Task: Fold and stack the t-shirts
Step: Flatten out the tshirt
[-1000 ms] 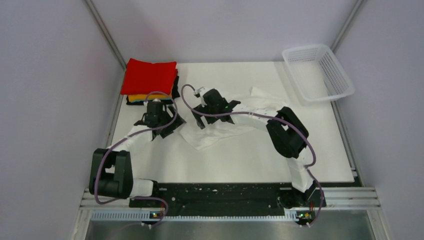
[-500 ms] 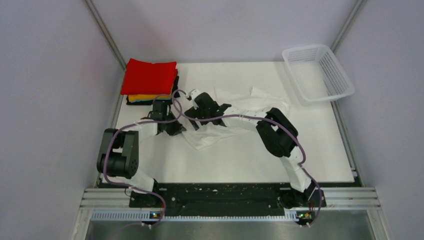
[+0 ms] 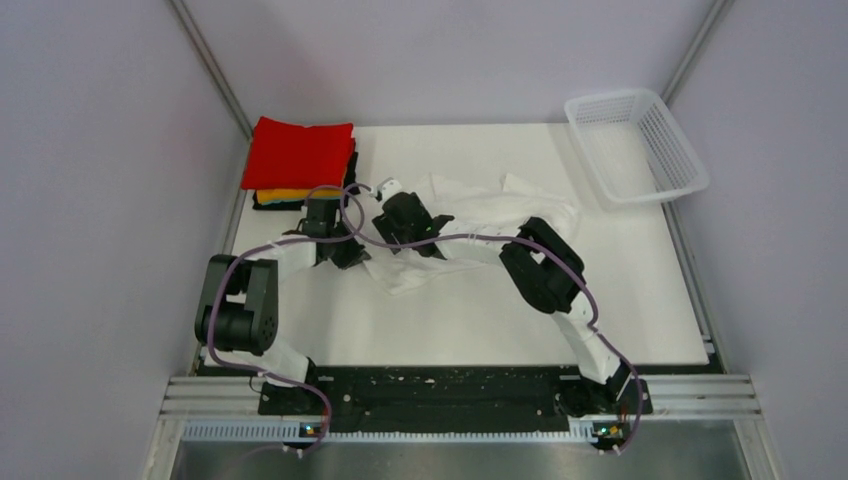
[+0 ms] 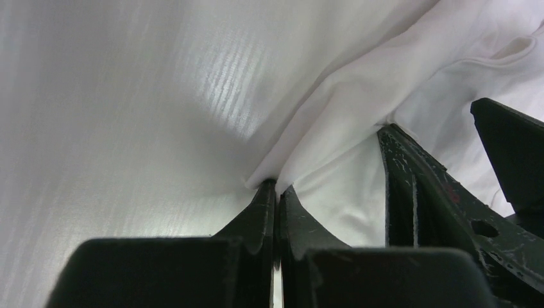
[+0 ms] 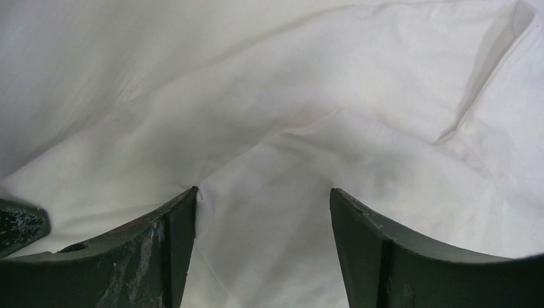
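Note:
A thin, wrinkly white t-shirt (image 3: 480, 212) lies crumpled at mid-table. My left gripper (image 3: 352, 256) is at its left edge, and the left wrist view shows this gripper (image 4: 278, 189) shut on a pinched fold of the white t-shirt (image 4: 359, 96). Just to its right, my right gripper (image 3: 394, 244) presses down on the same shirt. In the right wrist view it (image 5: 263, 196) stands open, white cloth (image 5: 289, 115) spanning the gap and the left fingertip touching a crease. A folded stack sits at the back left: red t-shirt (image 3: 298, 152) over orange-yellow (image 3: 285, 194) and black (image 3: 351, 180).
A white mesh basket (image 3: 635, 145) stands at the back right corner. The white table (image 3: 480, 320) has bare surface in front of the shirt. Frame posts and grey walls close in both sides. The two grippers are close together beside the stack.
My left gripper has shut on the white t-shirt's left edge. The right arm has shifted left along the shirt, and its jaws have narrowed a little.

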You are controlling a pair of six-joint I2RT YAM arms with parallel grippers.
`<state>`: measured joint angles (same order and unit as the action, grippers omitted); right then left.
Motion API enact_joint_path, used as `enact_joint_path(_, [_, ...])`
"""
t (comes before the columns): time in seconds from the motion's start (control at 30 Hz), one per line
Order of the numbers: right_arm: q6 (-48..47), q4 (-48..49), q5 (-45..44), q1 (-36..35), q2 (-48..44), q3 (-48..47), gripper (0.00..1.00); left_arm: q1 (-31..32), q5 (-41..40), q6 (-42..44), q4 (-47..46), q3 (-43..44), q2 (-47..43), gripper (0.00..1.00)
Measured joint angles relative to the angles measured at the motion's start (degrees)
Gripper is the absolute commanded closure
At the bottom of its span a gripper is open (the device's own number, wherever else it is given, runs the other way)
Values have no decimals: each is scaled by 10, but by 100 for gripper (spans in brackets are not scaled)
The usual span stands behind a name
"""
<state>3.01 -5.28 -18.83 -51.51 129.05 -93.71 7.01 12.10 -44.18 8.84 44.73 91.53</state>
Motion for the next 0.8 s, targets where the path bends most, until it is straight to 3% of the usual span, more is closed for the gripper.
enact_joint_path(0.4, [61, 25, 21, 54, -11, 23, 42, 1, -58, 4, 49, 7, -19, 100])
enact_joint_path(0.5, [68, 25, 24, 61, -11, 23, 53, 1, -58, 4, 52, 7, -21, 100])
enact_joint_path(0.67, [77, 27, 31, 63, -11, 23, 88, 1, -60, 4, 59, 7, -23, 100])
enact_joint_path(0.8, [80, 27, 32, 63, -14, 24, 99, 1, -64, 4, 63, 7, -26, 100])
